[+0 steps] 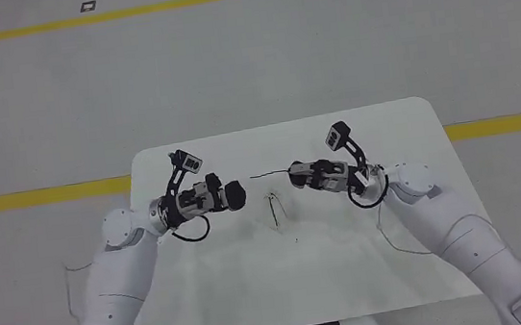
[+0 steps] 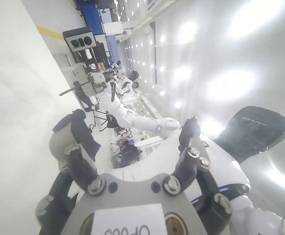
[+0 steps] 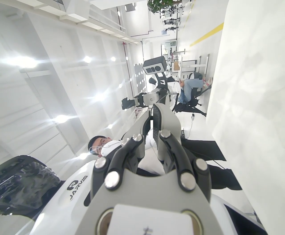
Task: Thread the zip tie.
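- Table (image 1: 351,278): serves as the only bearing surface. Dial taken from its centre, 12 o'clock away from the robot.
- Strips (image 1: 274,209): thin dark strips lie flat on the table just off centre toward 11 o'clock, below the gap between the two grippers. Probably spare ties; too small to confirm. Neither gripper touches them.
- Left gripper (image 1: 235,194): stationed at 10 o'clock, above the table, facing toward 3 o'clock. Its fingers (image 2: 75,126) stand wide apart with nothing between them. Judged to be spread in readiness to receive the tie's free end.
- Right gripper (image 1: 293,173): stationed at 12 o'clock, facing toward 9 o'clock, directly opposing the left. Its own wrist view shows it (image 3: 153,111) pressed together; the top view shows it clamped on one end of the tie.
- Tie (image 1: 267,174): held clear of the table, level, running from the right gripper toward 9 o'clock. Its free end stops short of the left gripper; the two are near but apart. From the left wrist it (image 2: 68,91) reads as a dark strip pointing at that camera. Judged to be held out so the end can be handed across for threading; which end carries the head cannot be told.
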Available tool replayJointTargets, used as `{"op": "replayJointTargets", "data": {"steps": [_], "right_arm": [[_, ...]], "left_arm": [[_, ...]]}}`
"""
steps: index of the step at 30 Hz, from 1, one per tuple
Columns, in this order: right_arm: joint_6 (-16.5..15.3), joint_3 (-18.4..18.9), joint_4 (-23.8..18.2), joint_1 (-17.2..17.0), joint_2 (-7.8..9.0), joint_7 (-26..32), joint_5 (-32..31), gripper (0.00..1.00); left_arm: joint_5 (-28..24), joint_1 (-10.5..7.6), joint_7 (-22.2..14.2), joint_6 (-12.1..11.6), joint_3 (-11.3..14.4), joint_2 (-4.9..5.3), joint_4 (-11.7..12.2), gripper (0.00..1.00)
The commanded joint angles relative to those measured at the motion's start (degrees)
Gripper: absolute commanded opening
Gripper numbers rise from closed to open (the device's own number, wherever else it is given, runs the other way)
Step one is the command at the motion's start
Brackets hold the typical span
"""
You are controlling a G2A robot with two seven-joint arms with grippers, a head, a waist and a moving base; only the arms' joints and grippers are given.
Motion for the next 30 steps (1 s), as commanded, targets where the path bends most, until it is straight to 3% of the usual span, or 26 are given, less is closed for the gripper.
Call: {"op": "replayJointTargets", "data": {"steps": [1,4,9,15,21,30], "right_arm": [[0.16,0.03,-0.62,-0.37,-0.04,-1.03,-0.36,0.00],[-1.01,0.69,-1.86,-0.86,0.04,0.61,-0.95,0.00],[-1.97,0.88,-2.57,-0.60,-0.07,8.02,0.73,0.00],[-2.32,-1.34,-1.96,0.89,-1.00,12.51,1.56,0.00],[-2.51,-4.06,0.39,3.07,-2.37,11.92,0.96,0.00],[-2.73,-4.77,1.15,3.64,-2.75,11.65,0.68,0.00]], "left_arm": [[0.60,0.19,1.00,1.05,0.32,0.12,-0.30,1.00],[-4.81,0.76,-0.18,2.94,-0.07,0.22,1.03,1.00],[-8.67,1.45,-0.18,5.65,1.25,1.37,1.65,1.00],[-9.41,0.16,-0.18,5.72,4.66,2.75,3.62,1.00],[-9.19,-2.40,-0.18,3.57,8.48,3.70,5.34,1.00],[-9.19,-2.52,-0.18,3.32,8.59,3.74,5.45,1.00]]}}
